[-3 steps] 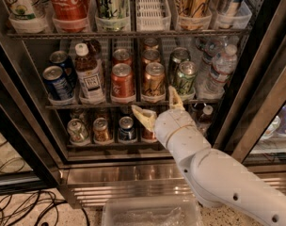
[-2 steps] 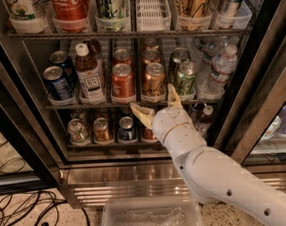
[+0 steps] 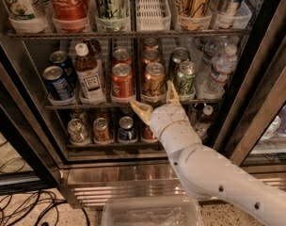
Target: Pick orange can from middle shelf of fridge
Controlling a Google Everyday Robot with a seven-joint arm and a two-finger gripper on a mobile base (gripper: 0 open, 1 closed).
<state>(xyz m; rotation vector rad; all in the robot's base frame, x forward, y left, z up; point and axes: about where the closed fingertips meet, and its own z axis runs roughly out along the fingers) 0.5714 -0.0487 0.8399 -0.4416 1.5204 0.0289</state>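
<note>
The orange can (image 3: 154, 82) stands upright at the front of the middle shelf (image 3: 63, 106) of the fridge (image 3: 20, 140), between a redder can (image 3: 122, 82) and a green patterned can (image 3: 185, 79). More orange cans stand behind it. My gripper (image 3: 155, 100) is open just below and in front of the orange can, one fingertip (image 3: 137, 109) at the lower left of the can and the other (image 3: 171, 89) at its right. The fingers hold nothing. My white arm (image 3: 204, 173) reaches in from the lower right.
A brown bottle (image 3: 89, 76) and blue cans (image 3: 56, 81) stand left on the middle shelf, water bottles (image 3: 220, 69) right. Tall cans fill the top rack (image 3: 133, 33). Small cans (image 3: 101, 130) sit on the lower rack. A clear bin (image 3: 152, 213) and cables (image 3: 20, 206) lie on the floor.
My gripper has shifted slightly left and closer to the shelf front, staying open under the orange can. The cans have not moved.
</note>
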